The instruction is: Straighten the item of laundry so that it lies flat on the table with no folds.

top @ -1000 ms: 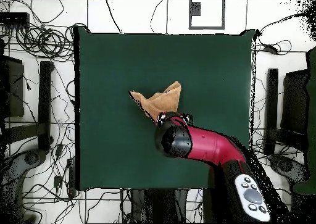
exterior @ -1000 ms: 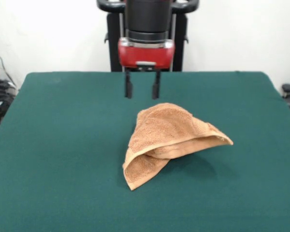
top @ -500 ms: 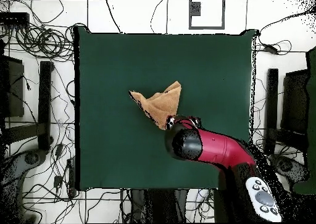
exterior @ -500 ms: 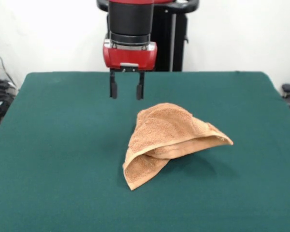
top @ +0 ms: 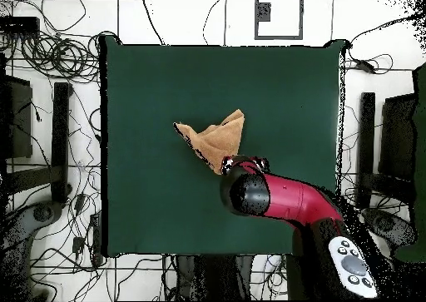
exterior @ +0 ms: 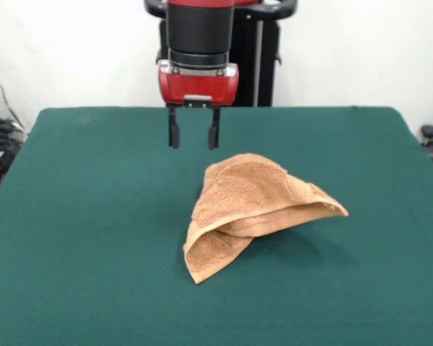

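The orange-tan towel (exterior: pixel 252 209) lies crumpled and folded over itself near the middle of the dark green table (exterior: pixel 94 216), with a raised hump and a corner pointing right. It also shows in the overhead view (top: pixel 215 138). My gripper (exterior: pixel 193 140) hangs open and empty above the table, behind and a little left of the towel, apart from it. In the overhead view the red arm (top: pixel 283 197) covers the gripper, which sits just below the towel's lower edge.
The robot's black pedestal (exterior: pixel 263 50) stands at the table's far side. Cables and dark stands (top: pixel 60 124) lie on the floor around the table in the overhead view.
The gripper moved left from above the towel's far edge, then drifted slightly back to the right. The towel has not moved.
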Robot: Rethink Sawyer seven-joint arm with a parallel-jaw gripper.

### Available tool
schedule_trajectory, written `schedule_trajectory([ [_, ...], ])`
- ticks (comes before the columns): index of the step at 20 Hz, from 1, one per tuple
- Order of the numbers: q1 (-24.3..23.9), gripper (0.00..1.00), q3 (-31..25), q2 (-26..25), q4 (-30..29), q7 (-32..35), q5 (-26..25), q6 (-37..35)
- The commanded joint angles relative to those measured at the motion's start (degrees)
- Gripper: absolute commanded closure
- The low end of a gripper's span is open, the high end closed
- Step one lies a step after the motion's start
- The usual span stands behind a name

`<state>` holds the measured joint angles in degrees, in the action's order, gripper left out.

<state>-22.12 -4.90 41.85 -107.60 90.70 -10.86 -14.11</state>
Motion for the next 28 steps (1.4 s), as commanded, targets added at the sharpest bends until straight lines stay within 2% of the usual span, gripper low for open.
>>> schedule_trajectory([
  [1, 2.37, 0.00, -7.02, -4.38, -2.25, 3.61, -1.23, -3.64],
  [18, 8.00, 0.00, -3.86, -4.64, -2.32, 8.83, 1.09, -1.32],
  [28, 7.26, 0.00, -4.65, -5.45, -3.01, 8.58, 0.89, 0.71],
])
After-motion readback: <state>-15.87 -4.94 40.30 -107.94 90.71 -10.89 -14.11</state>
